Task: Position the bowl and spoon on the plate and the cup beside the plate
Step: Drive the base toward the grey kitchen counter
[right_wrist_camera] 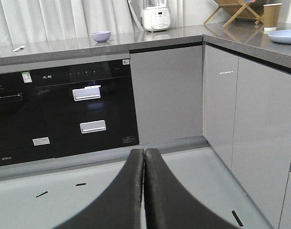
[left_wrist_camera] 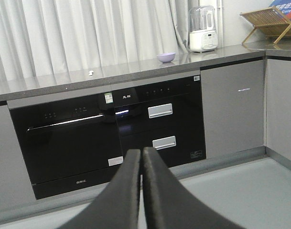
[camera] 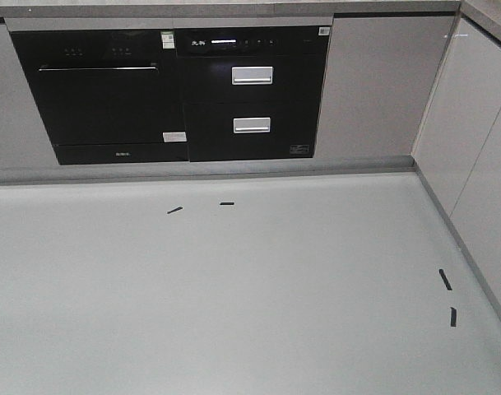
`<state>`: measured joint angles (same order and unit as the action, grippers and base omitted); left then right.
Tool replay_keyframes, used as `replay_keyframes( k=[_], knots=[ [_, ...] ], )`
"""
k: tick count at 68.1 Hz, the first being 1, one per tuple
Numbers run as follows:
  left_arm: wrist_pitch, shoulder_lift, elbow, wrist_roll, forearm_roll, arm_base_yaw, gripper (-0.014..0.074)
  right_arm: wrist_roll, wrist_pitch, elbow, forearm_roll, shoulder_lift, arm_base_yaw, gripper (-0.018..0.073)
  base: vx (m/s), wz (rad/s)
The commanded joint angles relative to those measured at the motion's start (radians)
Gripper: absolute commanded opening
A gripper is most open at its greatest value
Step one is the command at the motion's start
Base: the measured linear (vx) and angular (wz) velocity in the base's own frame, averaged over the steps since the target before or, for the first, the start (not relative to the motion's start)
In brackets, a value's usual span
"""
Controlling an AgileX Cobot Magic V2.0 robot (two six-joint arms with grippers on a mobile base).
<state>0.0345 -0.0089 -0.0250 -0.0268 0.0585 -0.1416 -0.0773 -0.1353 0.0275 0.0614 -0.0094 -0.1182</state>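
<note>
The lavender bowl [left_wrist_camera: 166, 57] [right_wrist_camera: 101, 36] sits on the grey countertop [right_wrist_camera: 64, 46], far ahead of both grippers. To its left on the same counter lies the pale spoon [left_wrist_camera: 91, 73] [right_wrist_camera: 18, 48]. On the right-hand counter, the right wrist view shows the pale blue plate [right_wrist_camera: 285, 36] with the brown paper cup [right_wrist_camera: 271, 16] behind it. My left gripper [left_wrist_camera: 141, 151] and my right gripper [right_wrist_camera: 144, 150] are both shut on nothing, high over the floor and well short of the counters. The front view shows none of these things and neither gripper.
Black built-in ovens [camera: 176, 90] and grey cabinet doors [right_wrist_camera: 167, 90] stand below the counter. A white blender [left_wrist_camera: 202, 29] and a wooden rack [left_wrist_camera: 272, 21] sit at the counter's corner. Black tape marks [camera: 175, 210] dot the grey floor. White curtains hang behind.
</note>
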Motion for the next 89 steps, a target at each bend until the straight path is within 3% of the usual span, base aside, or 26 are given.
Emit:
replay_keyframes(
  k=[1, 89],
  knots=[
    [-0.073, 0.020, -0.030, -0.009, -0.002, -0.008, -0.0006, 0.007, 0.075, 0.016, 0.004, -0.012, -0.002, -0.0005, 0.00, 0.00],
    [-0.073, 0.020, -0.030, -0.009, -0.002, -0.008, -0.0006, 0.007, 0.075, 0.016, 0.004, -0.012, -0.002, -0.0005, 0.00, 0.00]
  ],
)
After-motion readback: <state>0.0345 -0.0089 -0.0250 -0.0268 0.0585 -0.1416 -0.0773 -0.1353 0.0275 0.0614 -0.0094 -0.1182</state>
